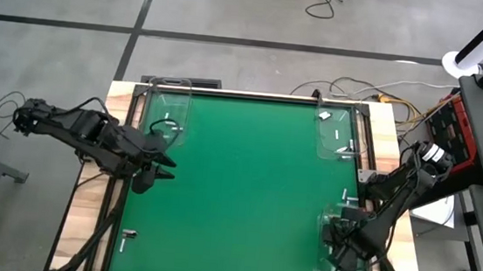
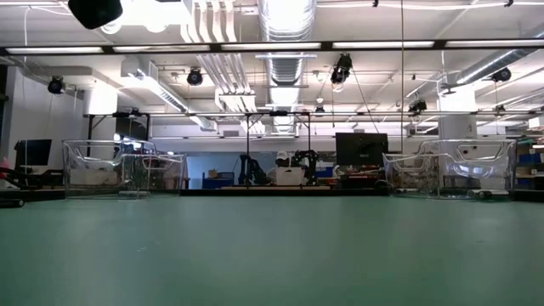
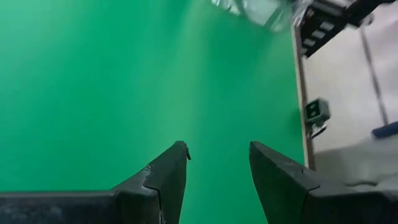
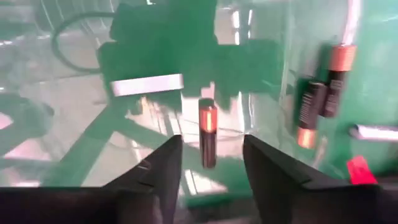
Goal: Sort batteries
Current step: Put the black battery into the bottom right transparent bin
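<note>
Copper-tipped battery point(image 4: 208, 135) shows only by wrist, at twelve o'clock of the spread right gripper point(image 4: 210, 163); left gripper point(image 3: 217, 163) spread too.

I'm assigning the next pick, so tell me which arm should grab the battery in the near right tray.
Right. The right gripper hangs open over that tray, the dark battery just beyond its fingers. The left gripper is open over bare mat across the table.
</note>
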